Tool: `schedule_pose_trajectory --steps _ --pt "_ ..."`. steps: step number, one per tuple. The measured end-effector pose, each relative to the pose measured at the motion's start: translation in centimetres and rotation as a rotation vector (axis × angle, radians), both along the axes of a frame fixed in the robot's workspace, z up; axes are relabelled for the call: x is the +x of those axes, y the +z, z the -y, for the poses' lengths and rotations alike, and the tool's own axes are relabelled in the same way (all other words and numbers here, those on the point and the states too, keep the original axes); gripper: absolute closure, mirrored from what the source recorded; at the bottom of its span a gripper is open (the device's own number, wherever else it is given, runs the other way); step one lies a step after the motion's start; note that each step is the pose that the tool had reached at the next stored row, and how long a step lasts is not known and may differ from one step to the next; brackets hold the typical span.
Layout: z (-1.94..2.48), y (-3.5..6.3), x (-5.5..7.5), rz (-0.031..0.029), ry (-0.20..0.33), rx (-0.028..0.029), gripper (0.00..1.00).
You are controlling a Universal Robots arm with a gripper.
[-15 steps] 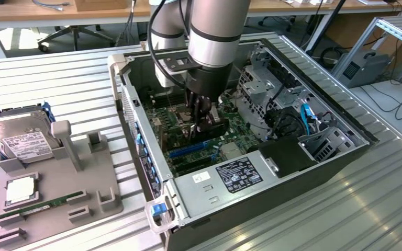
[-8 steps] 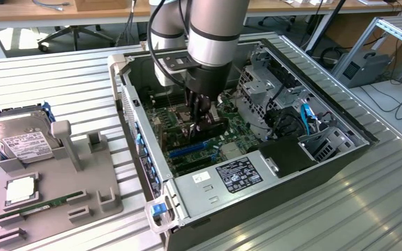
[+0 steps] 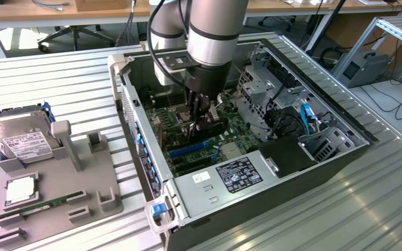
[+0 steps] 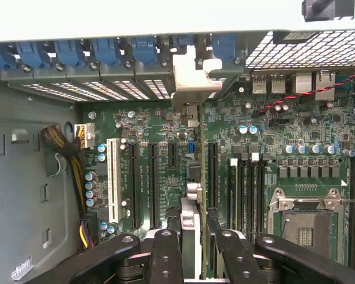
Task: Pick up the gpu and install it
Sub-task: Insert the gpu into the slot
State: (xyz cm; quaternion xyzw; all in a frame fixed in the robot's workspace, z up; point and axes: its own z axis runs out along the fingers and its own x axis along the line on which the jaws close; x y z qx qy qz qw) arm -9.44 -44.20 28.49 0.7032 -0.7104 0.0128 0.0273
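Observation:
The gpu [image 4: 192, 204] stands edge-on between my fingers, its silver bracket [image 4: 192, 74] reaching the case's rear slot openings. My gripper [image 4: 194, 239] is shut on the gpu, one black finger [image 4: 165, 251] on each side. In the exterior view the gripper [image 3: 204, 116] is deep inside the open computer case [image 3: 313, 157], holding the dark card [image 3: 213, 126] upright over the green motherboard [image 3: 187, 151]. The card lines up among the long black expansion slots [image 4: 151, 183]. Whether its edge sits in a slot I cannot tell.
A grey fixture [image 3: 82, 204] beside the case, on the exterior view's left, holds a hard drive [image 3: 23, 138], a processor [image 3: 19, 189] and a RAM stick [image 3: 40, 204]. Inside the case are the power supply [image 3: 239, 175], a metal drive cage [image 3: 257, 89] and a yellow-black cable bundle [image 4: 71, 160].

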Motion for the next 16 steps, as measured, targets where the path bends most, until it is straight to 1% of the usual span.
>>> schedule_pose_trajectory --steps 16 --pt "-0.34 0.0 0.0 0.0 0.0 0.0 0.73"
